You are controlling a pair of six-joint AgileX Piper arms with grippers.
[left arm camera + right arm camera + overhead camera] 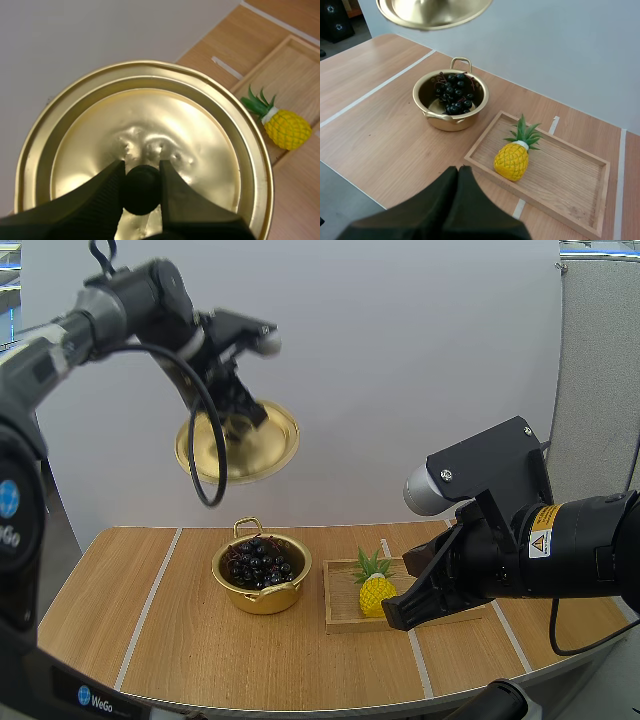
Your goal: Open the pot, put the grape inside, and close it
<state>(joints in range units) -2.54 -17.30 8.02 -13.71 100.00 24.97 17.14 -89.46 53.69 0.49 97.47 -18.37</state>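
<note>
Our left gripper [141,167] pinches the knob [141,192], holding the lid [145,115] high above the pot [262,602], where the grapes [259,562] lie. We should lower it level and centred so it seats. Our right gripper [459,175] hangs shut, empty, near the tray [560,170].

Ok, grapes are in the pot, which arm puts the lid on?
Left. The left gripper pinches the lid by its knob above the pot of grapes; the right gripper is shut, empty, by the wooden tray.
</note>
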